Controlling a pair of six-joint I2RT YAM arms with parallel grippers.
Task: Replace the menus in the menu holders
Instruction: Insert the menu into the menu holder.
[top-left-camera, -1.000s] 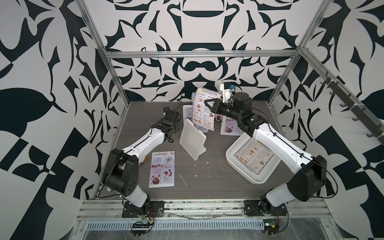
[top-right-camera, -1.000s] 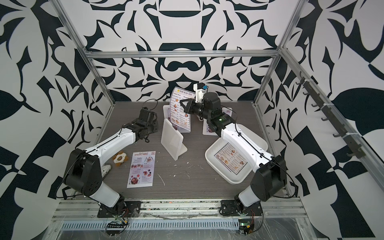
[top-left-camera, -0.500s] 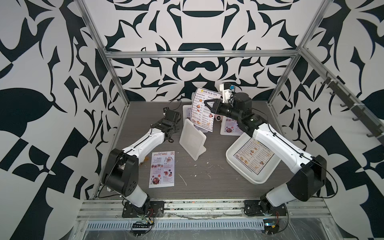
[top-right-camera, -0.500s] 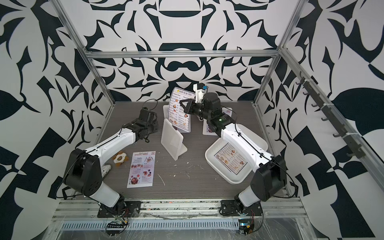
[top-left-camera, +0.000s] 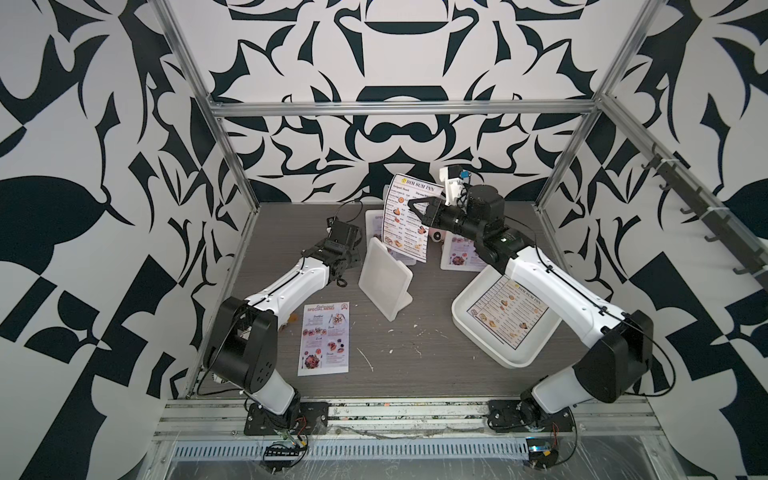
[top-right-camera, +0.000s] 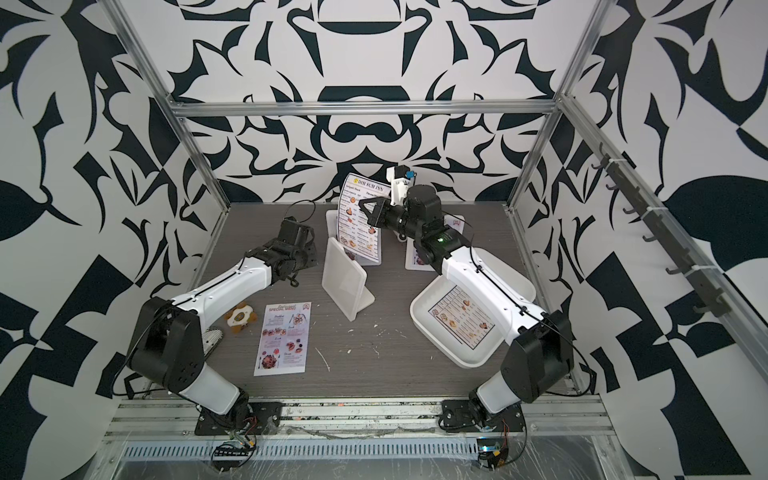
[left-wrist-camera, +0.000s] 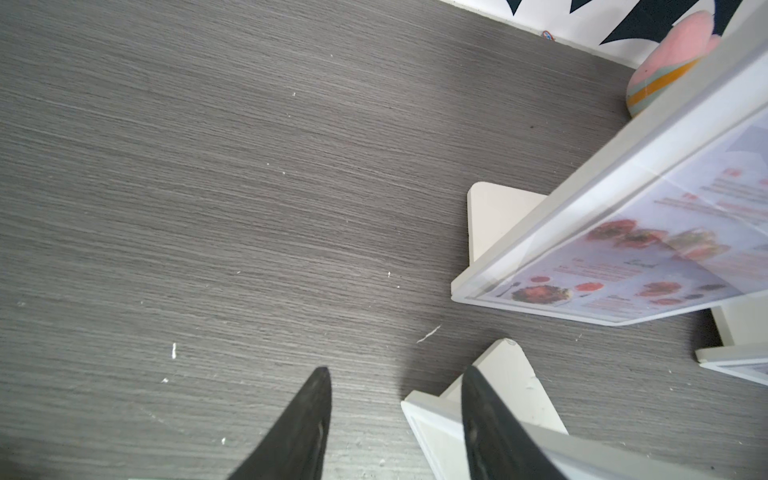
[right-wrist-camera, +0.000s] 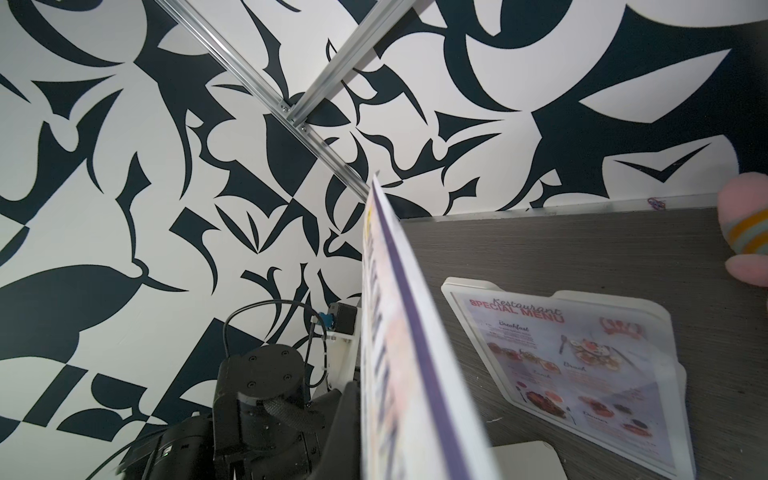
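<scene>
Walls (top-left-camera: 124, 124): black-and-white leaf print, aluminium framing.
Tabletop (top-left-camera: 415, 365): grey woodgrain, white flecks.
Tray (top-left-camera: 511, 362): sat right, held one DIM SUM INN sheet (top-left-camera: 507, 311).
Front holder (top-left-camera: 382, 282): mid-table, back to camera.
Held menu (top-left-camera: 409, 226): DIM SUM INN, upright above rear holder (top-left-camera: 369, 217).
Loose SPECIAL MENU (top-left-camera: 326, 336): lay flat near left arm (top-left-camera: 291, 286).
Right gripper (top-left-camera: 413, 205): clamped on held menu.
Left gripper (left-wrist-camera: 395, 374): jaws apart, beside front holder.

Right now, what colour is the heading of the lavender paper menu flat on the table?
Red; the lavender paper menu shows best in a top view.
</scene>
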